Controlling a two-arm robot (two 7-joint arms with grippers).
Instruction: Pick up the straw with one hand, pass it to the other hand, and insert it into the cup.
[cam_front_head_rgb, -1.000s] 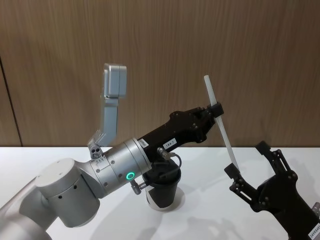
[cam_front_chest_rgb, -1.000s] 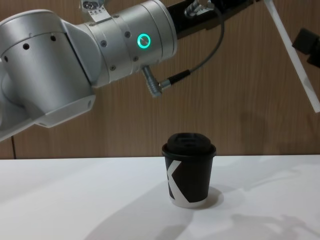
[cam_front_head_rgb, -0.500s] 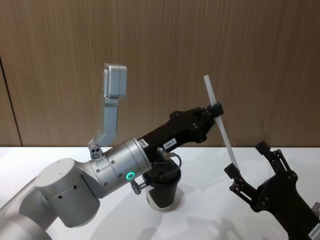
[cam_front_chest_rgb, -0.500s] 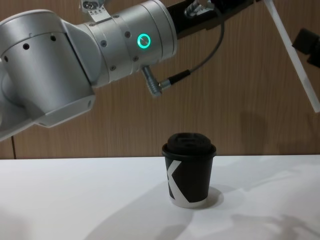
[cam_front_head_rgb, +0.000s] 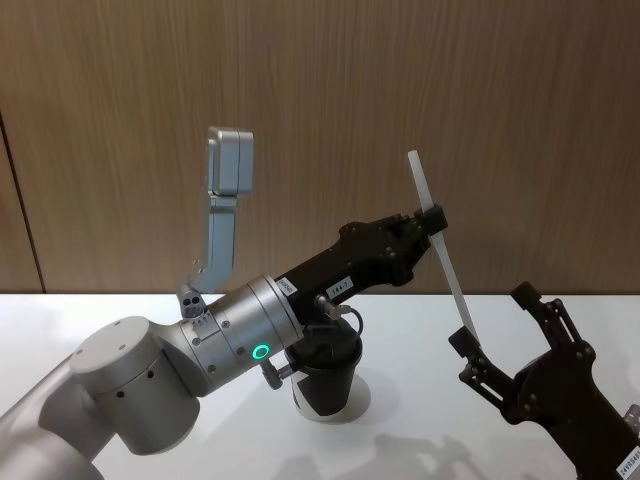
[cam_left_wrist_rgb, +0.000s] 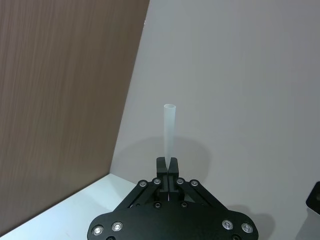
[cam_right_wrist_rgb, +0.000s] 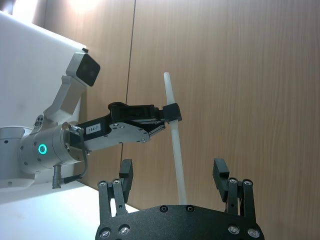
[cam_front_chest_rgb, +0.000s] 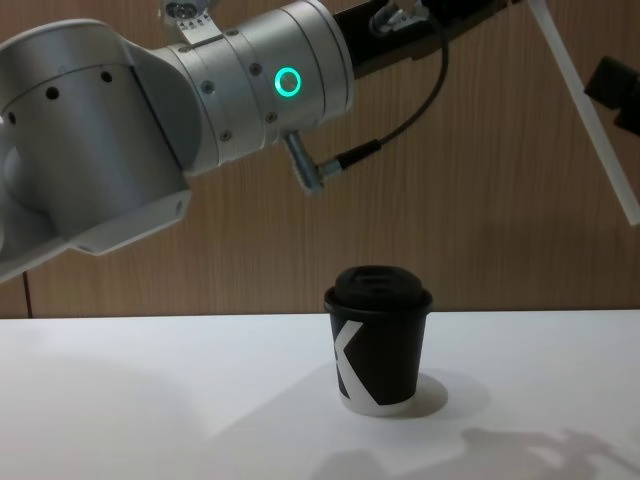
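Note:
My left gripper (cam_front_head_rgb: 432, 218) reaches up and to the right on its silver arm and is shut on the white straw (cam_front_head_rgb: 445, 265), gripping it a third of the way down from its top. The straw slants down into the gap of my right gripper (cam_front_head_rgb: 492, 320). In the right wrist view the straw (cam_right_wrist_rgb: 176, 145) runs between the spread fingers (cam_right_wrist_rgb: 126, 176) of the right gripper (cam_right_wrist_rgb: 172, 172), which is open and clear of it. The left wrist view shows my left gripper (cam_left_wrist_rgb: 169, 164) clamped on the straw (cam_left_wrist_rgb: 169, 127). The black cup (cam_front_chest_rgb: 378, 340) with its lid stands on the table below, partly behind the left arm (cam_front_head_rgb: 325, 385).
The white table (cam_front_chest_rgb: 150, 400) stretches out on both sides of the cup. A wooden wall (cam_front_head_rgb: 500, 100) closes the back. The bulky silver left arm (cam_front_chest_rgb: 150, 120) hangs over the table's left half, with its grey cable (cam_front_chest_rgb: 400, 130) looping above the cup.
The left arm's elbow has not moved. The straw, the cup and both grippers keep their places.

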